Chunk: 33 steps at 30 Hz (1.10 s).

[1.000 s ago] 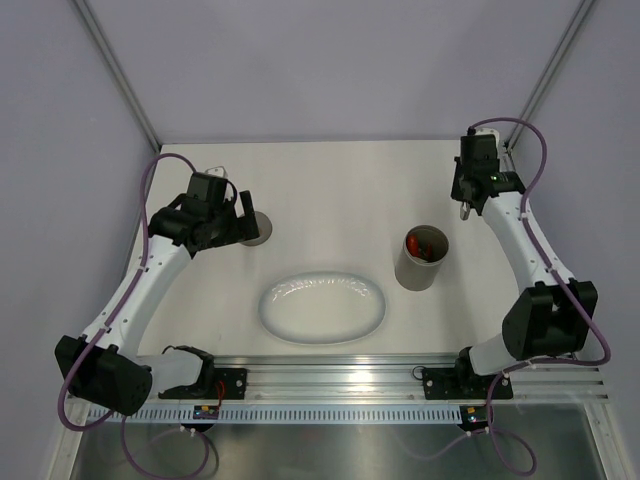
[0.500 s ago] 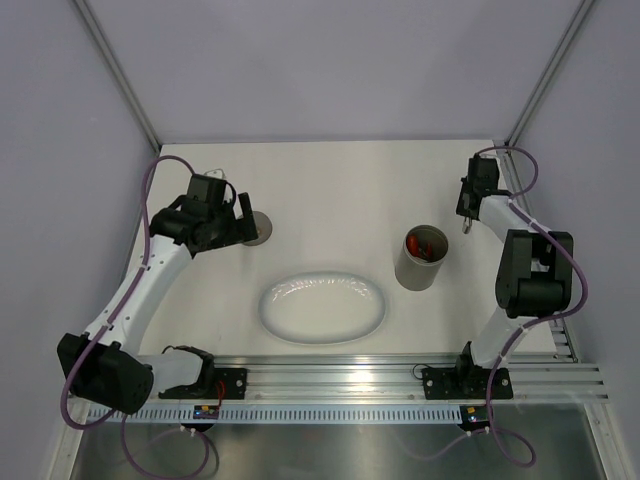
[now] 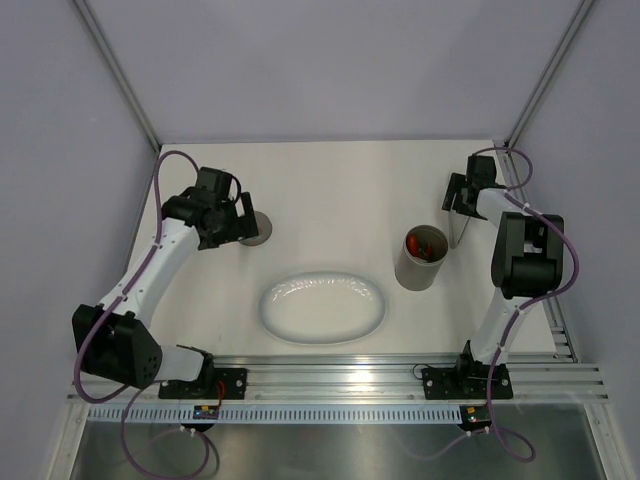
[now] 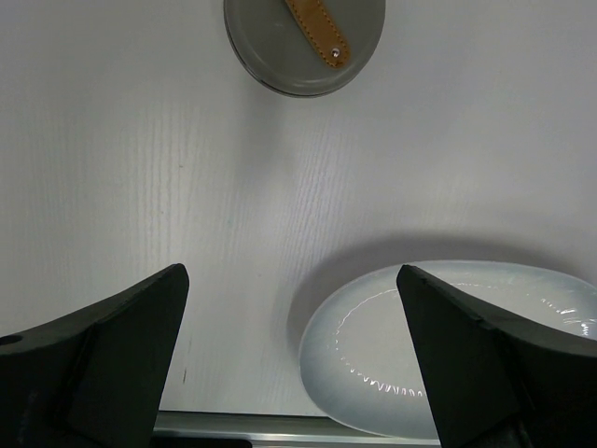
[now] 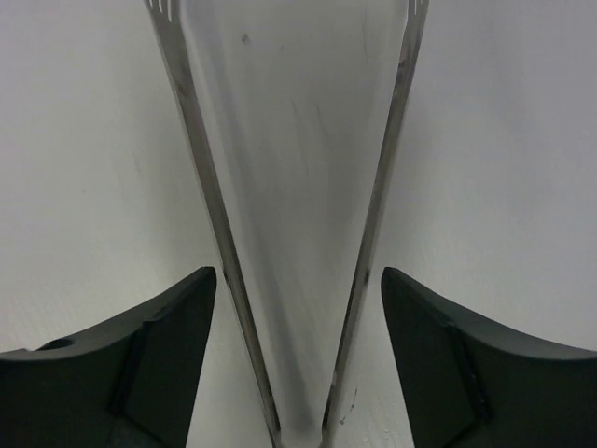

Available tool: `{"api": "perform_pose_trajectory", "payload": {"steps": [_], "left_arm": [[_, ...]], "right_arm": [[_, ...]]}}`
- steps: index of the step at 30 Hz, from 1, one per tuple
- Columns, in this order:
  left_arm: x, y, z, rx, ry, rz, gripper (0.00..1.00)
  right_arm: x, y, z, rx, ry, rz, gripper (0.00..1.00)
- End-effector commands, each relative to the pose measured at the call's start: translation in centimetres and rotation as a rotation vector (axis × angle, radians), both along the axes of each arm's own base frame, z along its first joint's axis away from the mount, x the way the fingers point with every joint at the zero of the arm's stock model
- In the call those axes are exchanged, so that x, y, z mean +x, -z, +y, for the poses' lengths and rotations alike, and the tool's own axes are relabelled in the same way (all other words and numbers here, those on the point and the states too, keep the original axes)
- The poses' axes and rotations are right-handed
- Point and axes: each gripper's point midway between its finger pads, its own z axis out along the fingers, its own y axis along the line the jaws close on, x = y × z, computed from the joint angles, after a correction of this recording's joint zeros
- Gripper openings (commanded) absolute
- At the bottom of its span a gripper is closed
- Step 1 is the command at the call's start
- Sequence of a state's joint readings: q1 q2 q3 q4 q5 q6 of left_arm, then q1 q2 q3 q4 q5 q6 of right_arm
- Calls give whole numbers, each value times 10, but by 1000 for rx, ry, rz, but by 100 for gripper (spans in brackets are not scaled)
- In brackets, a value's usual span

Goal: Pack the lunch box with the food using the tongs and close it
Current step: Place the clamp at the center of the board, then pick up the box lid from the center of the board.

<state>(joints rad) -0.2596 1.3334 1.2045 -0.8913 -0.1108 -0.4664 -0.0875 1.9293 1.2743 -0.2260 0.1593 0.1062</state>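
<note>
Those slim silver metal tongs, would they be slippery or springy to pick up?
Probably springy: the slim silver metal tongs splay in a V from one joined end. Likely slippery too, being smooth shiny metal with thin arms. They look light, so a nudge might slide them.

Free passage between lid point(image 4: 304, 42) and plate point(image 4: 373, 359)

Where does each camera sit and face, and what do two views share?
Top external: above, behind the arms, looking down on the table; both arms show.
Left wrist: wrist-mounted, looking down at lid and plate; own fingers show.
Right wrist: wrist-mounted, looking down at tongs; own fingers show.
Shared: lid and plate, top and left wrist.
</note>
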Motion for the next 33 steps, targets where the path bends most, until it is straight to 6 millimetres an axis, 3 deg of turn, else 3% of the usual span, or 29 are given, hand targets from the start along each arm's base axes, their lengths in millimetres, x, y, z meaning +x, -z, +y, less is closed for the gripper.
{"api": "perform_pose_trajectory", "payload": {"steps": [1, 5, 10, 16, 21, 27, 28, 33], "left_arm": [[17, -13, 4, 18, -20, -47, 99], [21, -8, 4, 24, -36, -33, 99], [28, 0, 6, 43, -60, -20, 99], [49, 15, 6, 75, -88, 12, 97], [72, 33, 5, 93, -148, 35, 82], [107, 48, 1, 90, -240, 35, 75], [110, 58, 1, 101, -251, 56, 74], [132, 71, 2, 116, -309, 70, 74]], "right_arm": [[25, -37, 0, 6, -8, -95, 81], [29, -54, -2, 2, -2, -109, 91], [19, -78, 1, 29, 25, -111, 93], [-5, -144, 14, 123, 91, -171, 94], [-32, -183, 31, 192, 76, -248, 93], [-58, -203, 50, 229, 31, -285, 93], [-61, -201, 51, 233, 30, -283, 93], [-73, -207, 57, 252, 11, -294, 93]]}}
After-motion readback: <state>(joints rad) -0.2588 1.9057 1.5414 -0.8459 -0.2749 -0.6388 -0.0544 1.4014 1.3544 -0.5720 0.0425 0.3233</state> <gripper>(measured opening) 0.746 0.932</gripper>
